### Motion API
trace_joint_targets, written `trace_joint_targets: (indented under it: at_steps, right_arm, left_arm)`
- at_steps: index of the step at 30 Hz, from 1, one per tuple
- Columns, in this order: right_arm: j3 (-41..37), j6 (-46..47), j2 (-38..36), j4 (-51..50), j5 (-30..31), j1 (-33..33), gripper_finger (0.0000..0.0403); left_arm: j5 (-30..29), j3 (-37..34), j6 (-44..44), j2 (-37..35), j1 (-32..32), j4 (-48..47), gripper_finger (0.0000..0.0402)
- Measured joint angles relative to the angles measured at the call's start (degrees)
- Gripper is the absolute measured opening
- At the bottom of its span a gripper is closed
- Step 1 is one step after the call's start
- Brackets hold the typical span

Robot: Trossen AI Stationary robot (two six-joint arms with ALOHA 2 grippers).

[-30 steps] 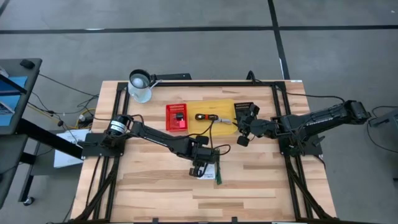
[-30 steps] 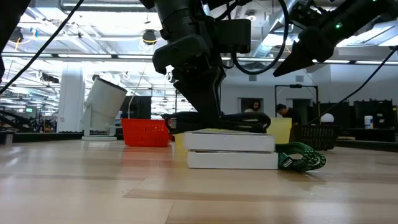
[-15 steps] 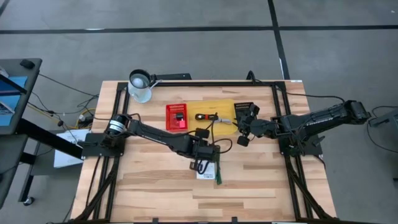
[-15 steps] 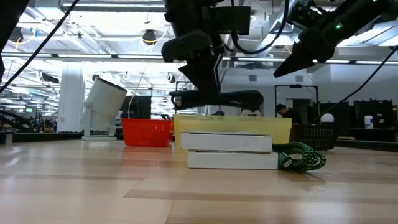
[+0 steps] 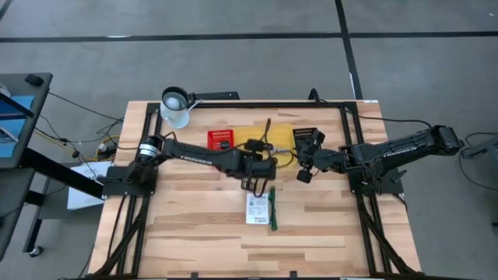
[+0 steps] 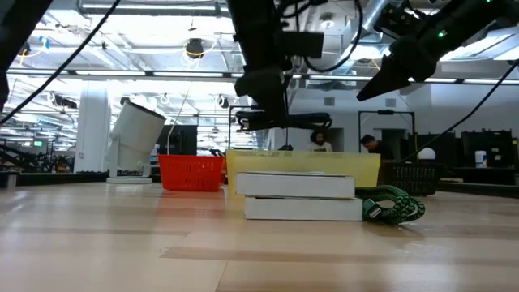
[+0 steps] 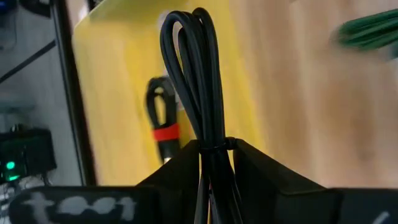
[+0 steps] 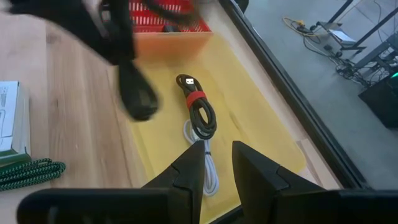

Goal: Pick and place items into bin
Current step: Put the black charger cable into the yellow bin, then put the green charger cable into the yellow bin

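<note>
Beyond the far edge of your wooden bench [image 5: 194,233] lies grey floor, and the low view looks into a lit hall with workstations. The near half of the bench is bare wood, so you have open room there; the objects crowd the far middle.

The yellow bin [image 5: 282,134] sits at the far centre, touching the red basket [image 5: 220,145] on its left. A white cylinder on a stand stands at the far left corner, well apart from both.

The left arm reaches from the left edge across to the bin's near rim. The left gripper [image 7: 211,152] hangs above the bench there, its fingers clamped on a coiled black cable [image 7: 196,74]; the loops stand up past the fingertips.

The right arm comes in from the right edge. The right gripper [image 8: 217,155] hovers over the bin's right end with its fingers a narrow gap apart, holding nothing.

Inside the bin lie a black cable with a red band [image 8: 198,112] and a white cable [image 8: 205,165].

The flat white packet [image 5: 256,208] rests on open bench near the centre, with the green coiled cord just beside its right edge.
</note>
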Motion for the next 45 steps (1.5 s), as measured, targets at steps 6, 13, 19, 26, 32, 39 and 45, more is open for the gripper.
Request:
trace_joint_targets:
  at_steps: [6, 13, 19, 26, 32, 39, 45]
  right_arm:
    - [0.0, 0.0, 0.0, -0.4, 0.0, 0.0, 0.0078]
    - [0.0, 0.0, 0.0, -0.4, 0.0, 0.0, 0.0078]
    - [0.0, 0.0, 0.0, -0.4, 0.0, 0.0, 0.0078]
    - [0.0, 0.0, 0.0, -0.4, 0.0, 0.0, 0.0078]
    - [0.0, 0.0, 0.0, -0.4, 0.0, 0.0, 0.0078]
    - [0.0, 0.2, 0.0, -0.4, 0.0, 0.0, 0.0078]
    - [0.0, 0.1, 0.0, -0.4, 0.0, 0.0, 0.0078]
  left_arm:
    - [0.5, 0.0, 2.8, 0.0, 5.8, 0.1, 0.0080]
    - [6.2, 0.0, 4.5, 0.0, 12.0, 0.9, 0.0080]
    - [11.4, 0.0, 6.9, 0.0, 15.7, 1.4, 0.0080]
    - [14.5, 0.0, 9.9, 0.0, 17.8, 3.7, 0.0080]
    - [17.7, 0.0, 11.6, 0.0, 19.5, 4.3, 0.0098]
    - [19.2, 0.0, 11.3, 0.0, 20.1, 4.6, 0.0150]
    - [18.8, 0.0, 8.9, 0.0, 18.8, 4.4, 0.0183]
